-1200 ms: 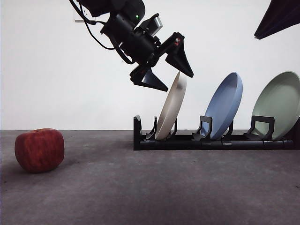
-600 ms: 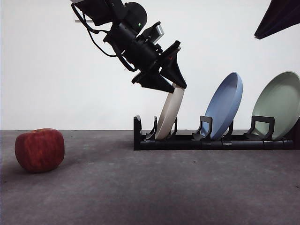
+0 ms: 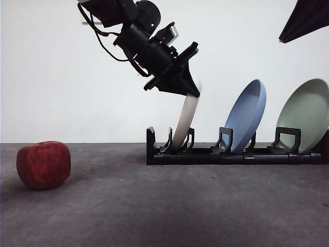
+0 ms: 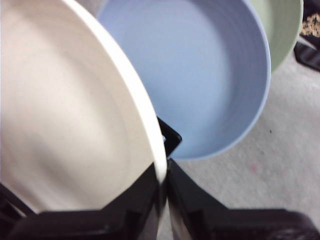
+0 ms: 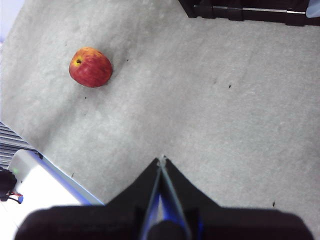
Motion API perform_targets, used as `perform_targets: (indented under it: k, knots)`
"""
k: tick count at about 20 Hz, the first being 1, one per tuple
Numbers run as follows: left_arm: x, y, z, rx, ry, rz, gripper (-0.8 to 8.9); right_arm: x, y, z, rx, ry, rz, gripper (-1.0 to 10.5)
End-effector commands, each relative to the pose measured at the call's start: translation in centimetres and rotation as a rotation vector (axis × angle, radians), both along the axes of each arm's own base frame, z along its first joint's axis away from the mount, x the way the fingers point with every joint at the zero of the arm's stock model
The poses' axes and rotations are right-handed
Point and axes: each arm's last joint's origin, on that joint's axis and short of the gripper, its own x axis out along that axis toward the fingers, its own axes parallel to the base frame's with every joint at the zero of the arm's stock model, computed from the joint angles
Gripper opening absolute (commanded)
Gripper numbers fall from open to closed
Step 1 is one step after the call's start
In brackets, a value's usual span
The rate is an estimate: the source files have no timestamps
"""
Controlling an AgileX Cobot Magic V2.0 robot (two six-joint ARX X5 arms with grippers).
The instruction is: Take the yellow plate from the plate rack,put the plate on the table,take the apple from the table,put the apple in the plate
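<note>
The yellow plate (image 3: 183,125) is a cream plate standing on edge in the leftmost slot of the black plate rack (image 3: 231,157). My left gripper (image 3: 189,88) comes down from the upper left and is shut on the plate's top rim. In the left wrist view the two jaws pinch the rim (image 4: 161,172) of the plate (image 4: 65,120). The red apple (image 3: 43,164) rests on the table (image 3: 164,206) at the far left. It also shows in the right wrist view (image 5: 90,67). My right gripper (image 5: 161,164) is shut and empty, held high above the table.
A blue plate (image 3: 247,116) and a pale green plate (image 3: 306,114) stand in the rack's other slots, right of the cream one. The right arm shows only as a black tip (image 3: 306,18) at the top right corner. The rack's end (image 5: 250,10) shows in the right wrist view.
My left gripper has come down onto the cream plate's top rim and closed on it. The plate now shows more edge-on in the front view. The apple and right arm have not moved.
</note>
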Motion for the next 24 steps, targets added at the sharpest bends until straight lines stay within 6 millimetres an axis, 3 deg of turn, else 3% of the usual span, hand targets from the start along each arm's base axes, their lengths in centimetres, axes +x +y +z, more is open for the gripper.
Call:
perform_targets:
  k: [1,8,11,15,19,24]
  knots:
    - [-0.2,0.8,2.0,-0.037,-0.041,0.021,-0.06,0.0,0.0,0.1,-0.005,-0.006,0.008,0.0]
    - [-2.8,3.0,9.0,-0.167,-0.115,0.031,-0.06,-0.1,0.0,0.0,-0.007,0.004,0.008,0.0]
    - [-5.6,3.7,11.8,-0.197,-0.078,-0.032,-0.06,-0.1,0.0,0.0,-0.009,0.013,0.008,0.0]
    - [-10.8,4.0,15.1,-0.124,-0.092,-0.101,-0.06,-0.1,0.0,0.0,-0.009,0.014,0.008,0.0]
    - [-16.1,3.6,16.7,0.03,-0.138,-0.192,-0.06,-0.1,0.0,0.0,-0.01,0.011,0.01,0.0]
    - [-19.9,2.5,15.7,0.131,-0.06,-0.291,-0.06,-0.5,0.8,0.1,-0.024,-0.054,0.133,0.0]
